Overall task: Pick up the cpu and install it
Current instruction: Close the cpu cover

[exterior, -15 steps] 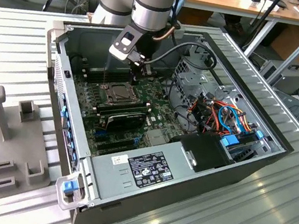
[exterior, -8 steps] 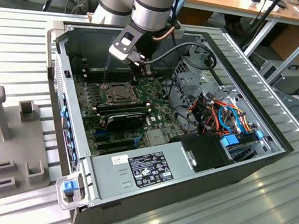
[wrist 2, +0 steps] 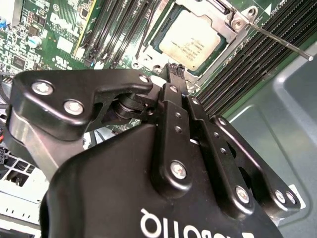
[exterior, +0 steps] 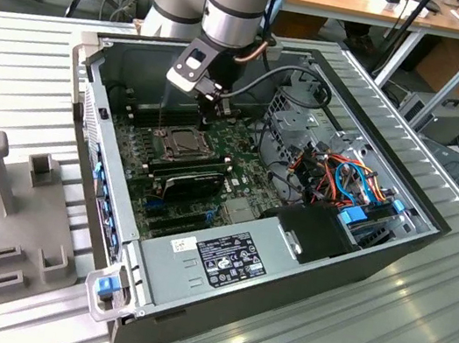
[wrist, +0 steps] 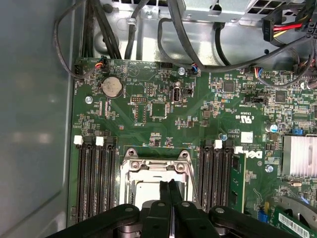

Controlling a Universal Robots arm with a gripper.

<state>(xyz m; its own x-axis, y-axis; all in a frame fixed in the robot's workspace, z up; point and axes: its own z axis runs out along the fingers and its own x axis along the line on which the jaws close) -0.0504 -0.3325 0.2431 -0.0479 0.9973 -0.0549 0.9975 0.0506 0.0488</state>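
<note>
Cpu: the dull grey-tan square cpu (wrist 2: pixel 190 42) is lying flat inside the silver socket frame (wrist 2: pixel 229 20).
Arm: I am hovering close above it, my fingers (wrist: pixel 162 198) pressing together, gripping nothing.

Bright, even room light (a soft sheen on the cpu (wrist 2: pixel 190 39)) leaves the case (exterior: pixel 142 63) interior mildly shadowed.

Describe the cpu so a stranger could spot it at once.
Inside the open computer case, look at the green motherboard. Between its banks of long black memory slots sits a silver-framed socket; the cpu is the flat, dull grey-tan square lying inside that frame.
</note>
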